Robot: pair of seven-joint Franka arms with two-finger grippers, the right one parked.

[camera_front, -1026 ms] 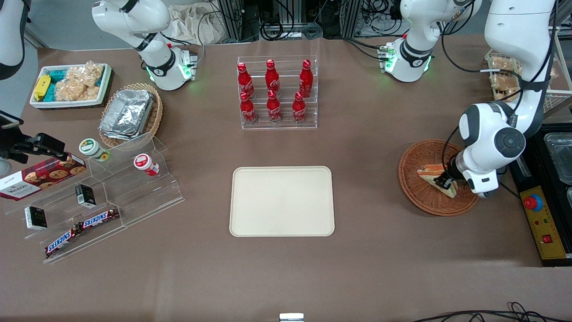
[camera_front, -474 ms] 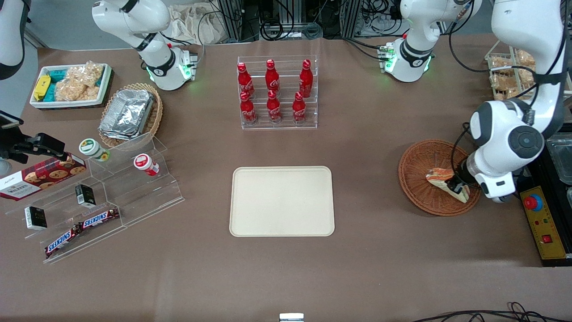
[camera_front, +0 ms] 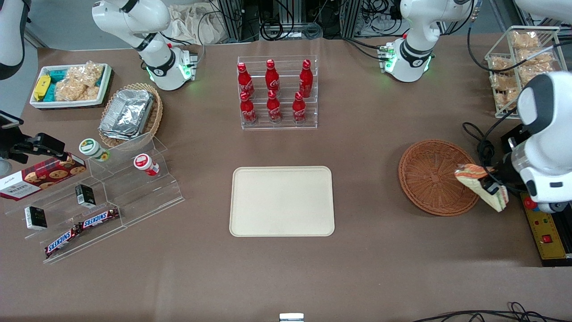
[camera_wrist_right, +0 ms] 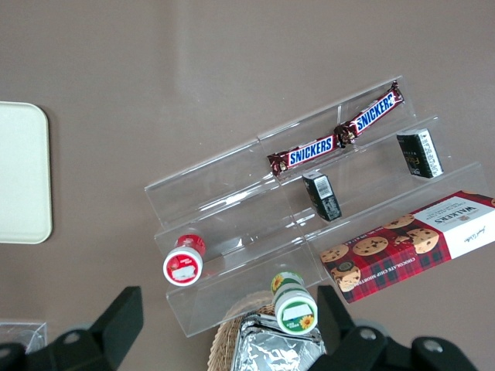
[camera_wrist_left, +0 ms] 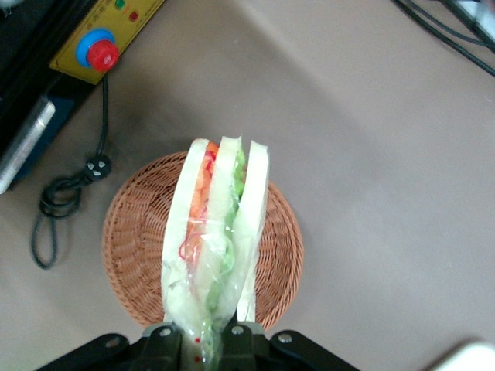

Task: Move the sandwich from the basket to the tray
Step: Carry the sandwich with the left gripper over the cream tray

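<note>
Sandwich (camera_front: 480, 185) status: lifted clear of the basket (camera_front: 431, 176), where a second ago it lay on the weave near the rim toward the working arm's end of the table. The gripper (camera_front: 494, 190) is clamped on the wrapped wedge at one end, its two fingers (camera_wrist_left: 166, 340) pressed against the clear wrap on either side, as the left wrist view confirms; the bread and the orange and green filling hang out from the closed fingers, with the basket visible below and nothing left in it. In the front view the sandwich now sits above the basket's rim on the working arm's side, partly over bare table, and the arm has risen and drawn outward compared with half a second ago, when the wedge was only just coming off the wicker. Finding: the pick is done and the grip appears sound, with no visible sag or slip in the wrap, though the hold is on film and soft bread and could shift under a sharp move. The tray (camera_front: 281, 201) lies bare and well apart from the basket, toward the middle of the table and nearer the parked arm's end. Remaining work, as judged: carry the sandwich across the basket to the tray, lower it until it rests flat inside the low rim, then release.
</note>
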